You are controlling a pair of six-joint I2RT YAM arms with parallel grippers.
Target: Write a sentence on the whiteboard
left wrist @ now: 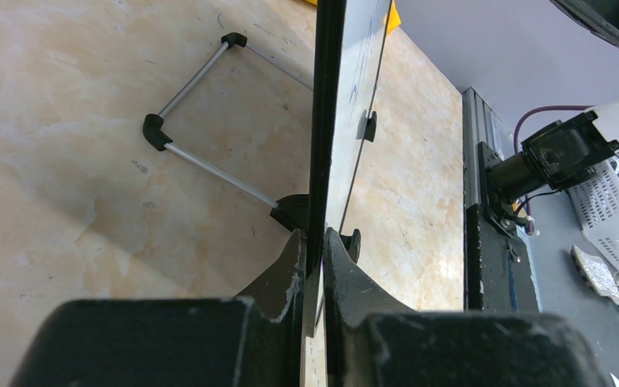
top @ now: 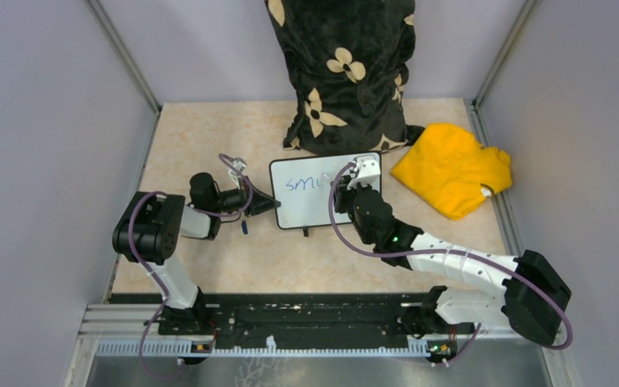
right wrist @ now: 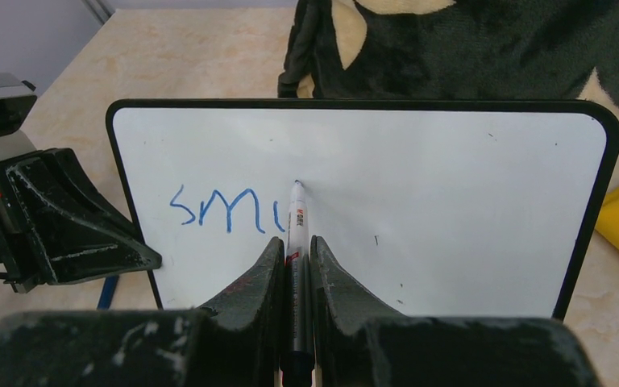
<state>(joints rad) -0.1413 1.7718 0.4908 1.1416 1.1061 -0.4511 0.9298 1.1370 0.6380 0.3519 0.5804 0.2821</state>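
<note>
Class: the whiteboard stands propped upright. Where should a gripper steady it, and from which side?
Pinch the whiteboard by its thin left edge, from the left, a finger on each face: it is an upright panel, wire stand behind, and this leaves the front free for the marker. The left gripper holds it so.

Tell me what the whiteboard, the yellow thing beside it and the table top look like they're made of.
The whiteboard: smooth white writing face, probably coated board or metal, in a thin dark frame that looks like plastic.
The yellow cloth: soft matte fabric, lying rumpled in folds.
The table top: beige marbled pattern, fairly matte; possibly stone-look laminate, hard to say.
</note>
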